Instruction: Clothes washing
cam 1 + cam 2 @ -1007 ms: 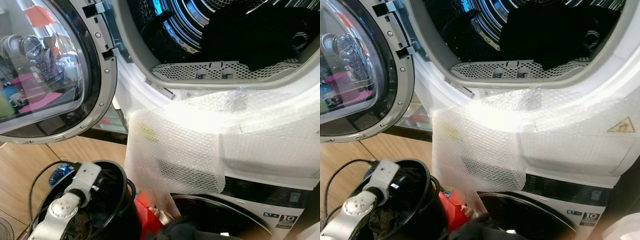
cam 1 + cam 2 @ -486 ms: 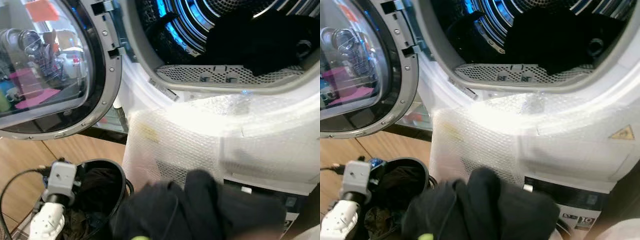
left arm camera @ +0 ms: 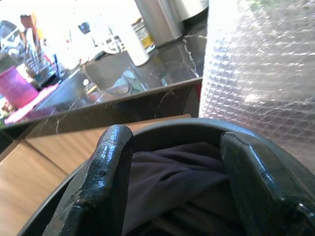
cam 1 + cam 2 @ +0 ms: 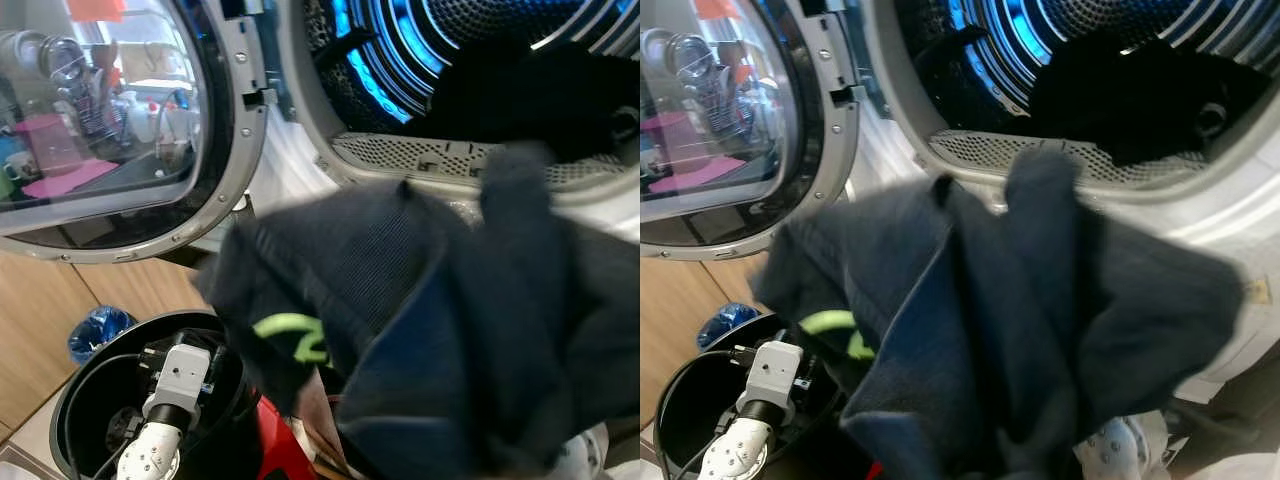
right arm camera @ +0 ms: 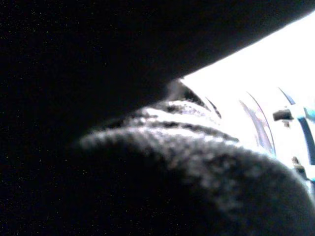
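A dark blue garment [image 4: 1020, 320] with a green loop hangs bunched in mid-air just before the open drum [image 4: 470, 60], where black clothes [image 4: 1130, 95] already lie in front of the blue-lit ribs; the right end effector is buried in the cloth, so its grip cannot be told. Down low, the left end effector [image 3: 172, 172] sits with fingers [image 3: 106, 182] spread over the black basket [image 4: 75, 400], beside wooden cabinets, while the round glass door [image 4: 110, 110] mirrors a cluttered counter.

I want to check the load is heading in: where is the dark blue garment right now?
In the head views the dark blue garment hangs mid-air just below the open drum, above and right of the black basket.
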